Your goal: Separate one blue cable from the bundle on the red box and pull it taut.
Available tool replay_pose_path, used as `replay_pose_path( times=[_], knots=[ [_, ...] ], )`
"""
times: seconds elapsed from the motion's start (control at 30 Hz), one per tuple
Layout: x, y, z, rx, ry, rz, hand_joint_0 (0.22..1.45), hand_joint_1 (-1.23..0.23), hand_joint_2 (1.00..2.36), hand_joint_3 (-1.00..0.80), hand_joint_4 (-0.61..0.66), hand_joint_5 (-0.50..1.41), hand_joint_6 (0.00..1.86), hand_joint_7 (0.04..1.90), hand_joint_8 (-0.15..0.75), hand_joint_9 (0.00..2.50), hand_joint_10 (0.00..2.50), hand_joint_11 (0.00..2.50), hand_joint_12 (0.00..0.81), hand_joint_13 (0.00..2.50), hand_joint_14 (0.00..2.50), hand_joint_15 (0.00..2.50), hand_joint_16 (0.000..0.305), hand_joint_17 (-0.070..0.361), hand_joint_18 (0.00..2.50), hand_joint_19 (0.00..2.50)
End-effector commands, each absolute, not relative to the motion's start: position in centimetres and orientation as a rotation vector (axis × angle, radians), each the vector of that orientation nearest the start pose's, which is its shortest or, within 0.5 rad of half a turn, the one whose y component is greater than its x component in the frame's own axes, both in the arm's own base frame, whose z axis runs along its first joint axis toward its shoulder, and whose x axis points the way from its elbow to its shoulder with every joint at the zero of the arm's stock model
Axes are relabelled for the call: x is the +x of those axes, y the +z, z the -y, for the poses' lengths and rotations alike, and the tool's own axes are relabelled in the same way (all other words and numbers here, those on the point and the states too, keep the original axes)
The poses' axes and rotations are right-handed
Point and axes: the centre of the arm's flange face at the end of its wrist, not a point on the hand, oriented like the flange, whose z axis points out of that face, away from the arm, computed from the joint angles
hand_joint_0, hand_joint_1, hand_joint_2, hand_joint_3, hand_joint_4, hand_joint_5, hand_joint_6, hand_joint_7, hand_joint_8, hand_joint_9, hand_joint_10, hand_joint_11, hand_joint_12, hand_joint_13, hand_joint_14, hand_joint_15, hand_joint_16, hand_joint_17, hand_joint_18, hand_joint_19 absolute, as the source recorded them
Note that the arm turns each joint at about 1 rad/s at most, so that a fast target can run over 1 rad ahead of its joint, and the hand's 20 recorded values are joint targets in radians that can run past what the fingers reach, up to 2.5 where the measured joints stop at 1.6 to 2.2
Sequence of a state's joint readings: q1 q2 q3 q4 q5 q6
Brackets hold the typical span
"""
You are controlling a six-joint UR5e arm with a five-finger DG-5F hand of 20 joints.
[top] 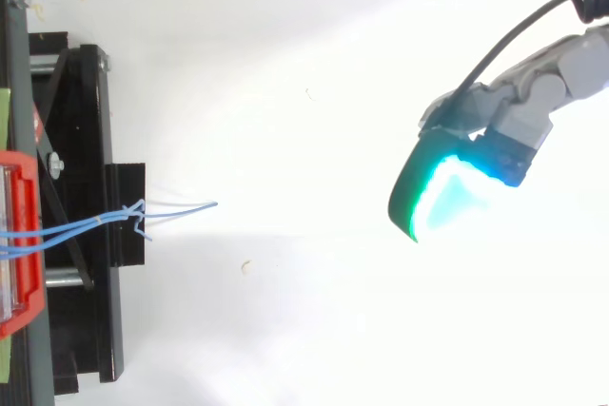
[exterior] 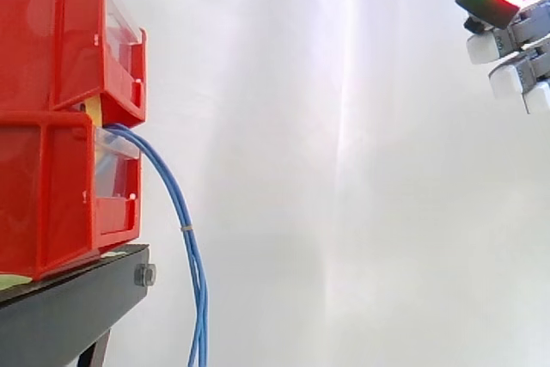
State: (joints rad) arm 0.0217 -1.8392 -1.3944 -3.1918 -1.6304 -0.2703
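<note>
Cables (exterior: 179, 208): a thin blue bundle comes out of the front of the lower bin (exterior: 51, 204), droops past the front edge of the stand (exterior: 69, 307) and hangs free below it. A small tie (exterior: 186, 228) pinches the strands together partway down. From above, the strands (top: 95, 223) cross near the stand's front edge and splay a little beyond it.

Handling, my read: light and limp, with a smooth jacket that is probably slippery. A single strand will slide out of a loose pinch. It will also drag its neighbours if taken near the tie. The best grip looks like the splayed stretch beyond the stand's front edge, where gaps show between strands. Pinch one there and draw it away from the bin. How the cables are anchored inside the bin is hidden, so I can't say how hard a pull they will take. Go easy.

Robot hand (exterior: 516, 36): well apart from the cables. In the side view it sits level with the upper bin, far out from the bins. In the top view (top: 514, 111) it is far off the stand's front edge. Fingers are loosely extended and released, holding and touching nothing. Pads (top: 447, 199) glow green and cyan. No strand is separated yet, and the approach is not made.
</note>
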Motion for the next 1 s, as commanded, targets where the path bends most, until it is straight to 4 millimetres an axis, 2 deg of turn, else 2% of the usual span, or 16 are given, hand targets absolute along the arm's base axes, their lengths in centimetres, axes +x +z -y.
replay_pose_path(
  times=[0.0,0.2,0.5,0.57,0.63,0.73,0.87,0.93,0.97],
  knots=[
    [59.0,42.1,11.3,1.051,1.013,-1.498,0.5,-0.69,1.0,-0.5,0.13,-0.23,0.5,0.62,0.245,0.32,0.0,0.0,0.357,0.36,0.0,0.11,0.059,0.132,0.29,0.33],
    [58.9,39.9,11.1,1.046,1.022,-1.488,0.5,-0.69,1.0,-0.5,0.14,-0.23,0.5,0.62,0.244,0.33,0.0,0.0,0.356,0.36,0.0,0.12,0.059,0.133,0.3,0.33],
    [59.8,38.4,10.6,0.984,1.043,-1.392,0.5,-0.7,1.0,-0.5,0.14,-0.23,0.5,0.62,0.244,0.34,0.0,0.0,0.358,0.38,0.0,0.13,0.059,0.133,0.31,0.34],
    [60.4,37.2,10.6,1.002,1.032,-1.395,0.5,-0.71,1.0,-0.5,0.14,-0.23,0.5,0.62,0.248,0.34,0.0,0.0,0.364,0.4,0.01,0.15,0.06,0.135,0.33,0.37],
    [61.4,34.2,10.6,1.037,1.019,-1.432,0.49,-0.72,1.0,-0.5,0.14,-0.23,0.5,0.64,0.252,0.35,0.0,0.0,0.367,0.4,0.0,0.16,0.06,0.136,0.34,0.36],
    [62.5,31.2,10.4,1.068,1.017,-1.452,0.49,-0.74,1.0,-0.5,0.15,-0.23,0.5,0.65,0.26,0.37,0.0,0.0,0.374,0.43,0.01,0.18,0.061,0.137,0.36,0.38],
    [64.3,29.0,10.2,1.049,1.046,-1.4,0.48,-0.75,1.0,-0.5,0.16,-0.22,0.5,0.65,0.262,0.39,0.0,0.02,0.379,0.45,0.01,0.19,0.061,0.138,0.37,0.39],
    [64.8,28.8,10.2,1.036,1.053,-1.377,0.48,-0.75,1.0,-0.5,0.16,-0.22,0.5,0.66,0.264,0.4,0.0,0.02,0.378,0.45,0.01,0.19,0.061,0.138,0.38,0.4],
    [65.6,28.1,10.3,1.023,1.053,-1.336,0.48,-0.75,1.0,-0.5,0.16,-0.22,0.5,0.66,0.265,0.4,0.0,0.03,0.378,0.45,0.01,0.19,0.061,0.138,0.38,0.4]
  ],
)
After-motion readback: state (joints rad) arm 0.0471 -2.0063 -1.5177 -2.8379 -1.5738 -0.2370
